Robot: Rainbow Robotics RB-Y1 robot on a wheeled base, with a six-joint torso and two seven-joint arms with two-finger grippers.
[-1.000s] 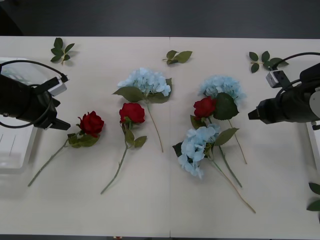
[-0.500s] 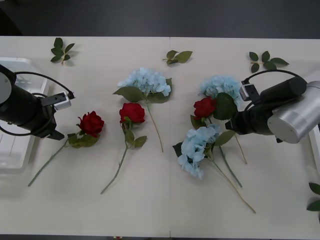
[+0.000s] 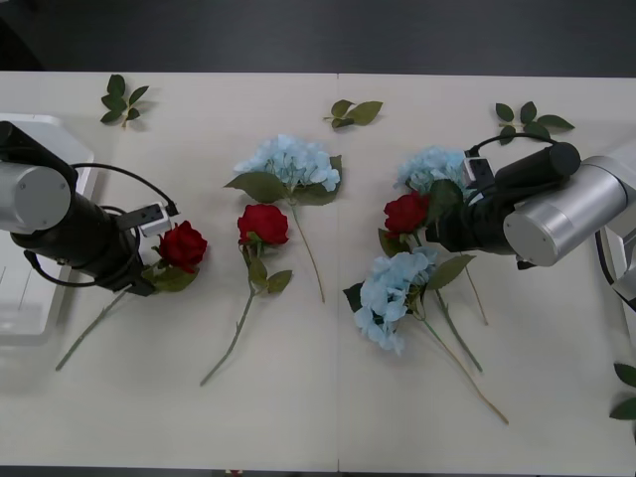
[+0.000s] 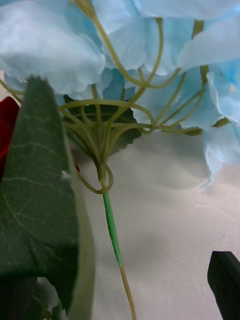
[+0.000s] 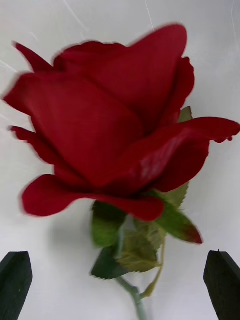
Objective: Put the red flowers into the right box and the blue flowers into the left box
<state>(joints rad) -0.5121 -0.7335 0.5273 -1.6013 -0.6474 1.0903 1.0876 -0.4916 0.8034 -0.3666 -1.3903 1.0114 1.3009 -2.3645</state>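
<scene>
Three red flowers lie on the white table: a left rose [image 3: 182, 245], a middle rose [image 3: 262, 225] and a right rose [image 3: 405, 212]. Blue flowers lie at the centre back [image 3: 288, 162], at the right back [image 3: 442, 171] and in front of the right rose [image 3: 388, 293]. My left gripper [image 3: 149, 276] is open and low at the left rose [image 5: 115, 125], with the stem [image 5: 132, 295] between its fingers. My right gripper [image 3: 434, 231] is open under the right-back blue flower [image 4: 125, 45], close to its stem [image 4: 112, 230]. One black finger [image 4: 225, 282] shows; a leaf [image 4: 40, 200] hides the other. The left box [image 3: 25, 298] sits at the left edge, and the rim of the right box [image 3: 629, 298] at the right edge.
Green leaf sprigs lie at the back left [image 3: 123, 99], back centre [image 3: 355, 112], back right [image 3: 532, 119] and front right edge [image 3: 626, 393]. Long stems [image 3: 452, 348] fan toward the front of the table. Bare table runs along the front edge.
Both arms swung inward and down. The left gripper reached the left rose from beside the left box. The right gripper moved left to the right-back blue flower and the rose.
</scene>
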